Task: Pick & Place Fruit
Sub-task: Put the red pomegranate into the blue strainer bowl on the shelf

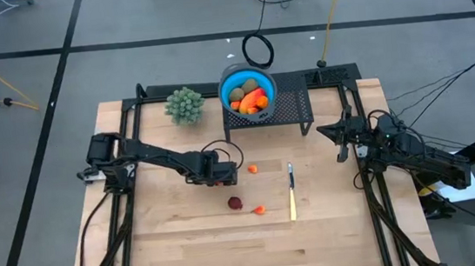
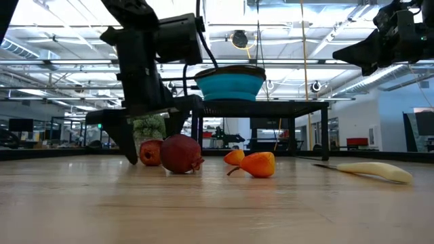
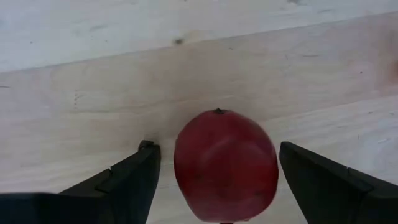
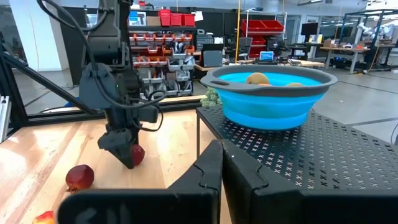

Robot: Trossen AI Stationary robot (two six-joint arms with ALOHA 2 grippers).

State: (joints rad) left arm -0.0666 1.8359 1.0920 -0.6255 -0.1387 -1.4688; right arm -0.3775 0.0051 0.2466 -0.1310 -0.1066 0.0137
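While the left claw [image 3: 214, 177] sits low over the wooden surface [image 1: 187, 243], its two fingers [image 3: 127, 180] stand wide apart with a dark red round fruit [image 3: 225, 165] between them; bare wood shows on both sides of the fruit, so neither finger touches it in the left wrist view. From above, this claw lies near the middle of the surface, and the fruit under it is mostly hidden by the arm.

Landmark: the blue bowl [image 1: 234, 88], which stands on a black perforated stand [image 1: 292, 108] at the far edge of the surface. The left claw is in front of the bowl, slightly to its left. A tiny orange fruit [image 1: 252, 168] lies just to the right of the claw, straight in front of the bowl. Nearer the front edge lie a second dark red round fruit [image 1: 235, 203] and, just beside it, another small orange fruit [image 1: 261, 209]. A thin knife [image 1: 292, 193] with a pale handle lies to their right. The bowl holds orange and brownish-green fruit [image 1: 252, 98]. A pale green bushy plant [image 1: 184, 105] stands just left of the bowl.

The right claw [image 1: 341, 145] waits to the right of the stand, fingers pressed together, holding nothing.
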